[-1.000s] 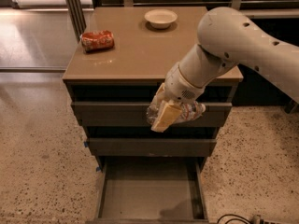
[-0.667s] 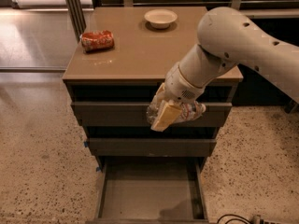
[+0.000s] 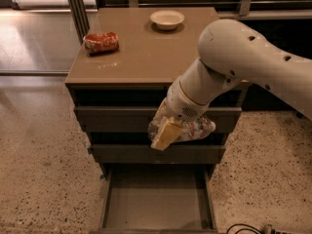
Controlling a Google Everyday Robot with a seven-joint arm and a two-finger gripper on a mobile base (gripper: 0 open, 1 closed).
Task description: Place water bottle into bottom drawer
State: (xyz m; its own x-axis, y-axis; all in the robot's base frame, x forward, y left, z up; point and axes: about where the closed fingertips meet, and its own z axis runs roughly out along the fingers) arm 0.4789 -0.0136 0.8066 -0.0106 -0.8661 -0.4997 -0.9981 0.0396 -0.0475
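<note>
Water bottle (image 3: 199, 128) sits crosswise, clamped in the closed fingers (image 3: 165, 136) of the gripper (image 3: 170, 130), in mid-air before the cabinet (image 3: 122, 118) and above the open bottom drawer (image 3: 155, 209). Carrying step, I judge; next it needs lowering inside, then release.

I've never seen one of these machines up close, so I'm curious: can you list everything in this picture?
Cabinet: one, grey-brown, centre, three drawers.
Can: one, red-orange, crushed, left rear of the cabinet top.
Bowl: one, cream, back of the cabinet top.
Bottom drawer: one, grey inside, pulled open near the floor.
Bottle: one, clear with a coloured label, held in front of the upper drawers, above the open drawer.
Cable: one, dark, on the floor at lower right.
Arm: one, white, reaching in from the right.
Hand: one, tan fingers, closed on the bottle.
</note>
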